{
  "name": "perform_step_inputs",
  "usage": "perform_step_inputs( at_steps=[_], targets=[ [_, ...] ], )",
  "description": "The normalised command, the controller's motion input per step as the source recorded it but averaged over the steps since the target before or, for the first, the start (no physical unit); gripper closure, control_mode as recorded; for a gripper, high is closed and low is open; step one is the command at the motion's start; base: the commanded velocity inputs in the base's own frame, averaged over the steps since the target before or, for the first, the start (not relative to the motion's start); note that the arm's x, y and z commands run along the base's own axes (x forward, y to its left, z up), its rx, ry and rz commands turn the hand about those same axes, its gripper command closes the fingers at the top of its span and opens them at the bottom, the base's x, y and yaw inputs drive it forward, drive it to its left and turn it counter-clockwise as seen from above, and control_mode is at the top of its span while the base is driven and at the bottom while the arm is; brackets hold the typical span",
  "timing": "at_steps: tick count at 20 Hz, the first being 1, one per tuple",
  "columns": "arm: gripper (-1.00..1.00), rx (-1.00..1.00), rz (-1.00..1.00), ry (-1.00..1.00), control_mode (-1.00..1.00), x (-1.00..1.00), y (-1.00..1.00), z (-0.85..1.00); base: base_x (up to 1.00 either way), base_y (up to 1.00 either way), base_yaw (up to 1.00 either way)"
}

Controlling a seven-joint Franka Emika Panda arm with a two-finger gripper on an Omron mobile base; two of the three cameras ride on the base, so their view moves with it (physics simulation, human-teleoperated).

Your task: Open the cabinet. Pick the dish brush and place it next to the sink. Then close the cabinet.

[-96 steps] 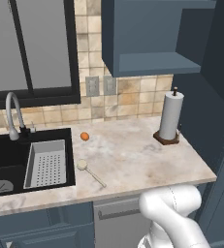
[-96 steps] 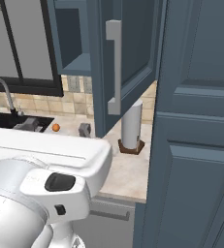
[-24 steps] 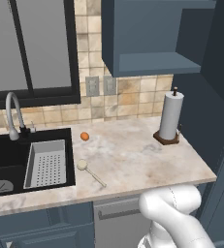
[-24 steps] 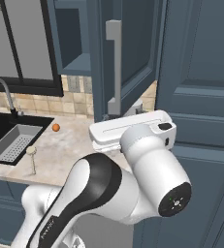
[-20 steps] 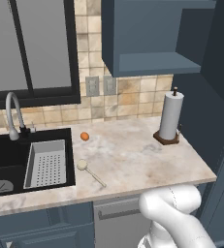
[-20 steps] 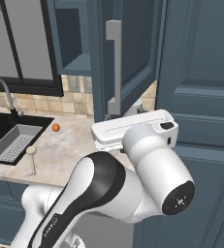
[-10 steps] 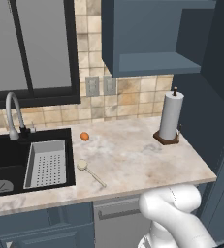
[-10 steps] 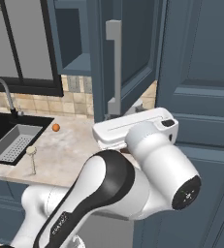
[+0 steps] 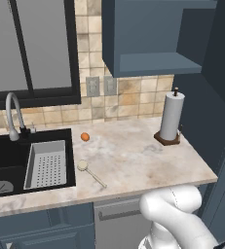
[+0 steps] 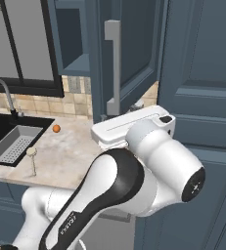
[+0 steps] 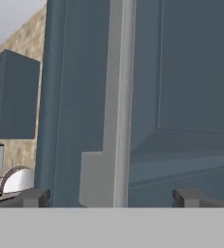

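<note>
The cabinet (image 9: 148, 36) on the wall stands open, its shelf bare. Its panelled door (image 10: 136, 49) swings out toward me, with the silver bar handle (image 10: 113, 68) on its edge. In the hand view my gripper (image 11: 111, 198) is open, its two dark tips on either side of the handle (image 11: 118, 97) close ahead, nothing between them. The dish brush (image 9: 83, 166) lies flat on the marble counter just right of the sink (image 9: 7, 160), cream head toward the wall, thin handle pointing at the front edge. From the right base it is the dish brush (image 10: 32, 152) beside the sink (image 10: 2, 134).
A small orange ball (image 9: 85, 137) rests behind the brush. A grey strainer tray (image 9: 46, 164) sits in the basin under the gooseneck faucet (image 9: 11, 114). A paper towel roll (image 9: 172, 116) stands at the counter's right end. A tall blue-grey cabinet (image 10: 202, 97) walls off the right.
The arm's hand has moved a long way, up to the open door's handle, and its elbow now rises in the foreground in the right base view. Brush, ball and door stay where they were.
</note>
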Motion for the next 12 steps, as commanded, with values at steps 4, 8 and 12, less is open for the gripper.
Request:
perform_step_inputs(
  at_steps=[4,8,12],
  targets=[
    [-1.0,0.0,0.0,0.0,-1.0,0.07,0.3,0.0,0.0,0.0,0.0],
    [-1.0,-0.01,0.0,0.0,-1.0,0.12,0.47,0.01,0.0,0.0,0.0],
    [-1.0,-0.03,0.0,0.0,-1.0,0.23,0.58,0.03,0.0,0.0,0.0]
  ],
)
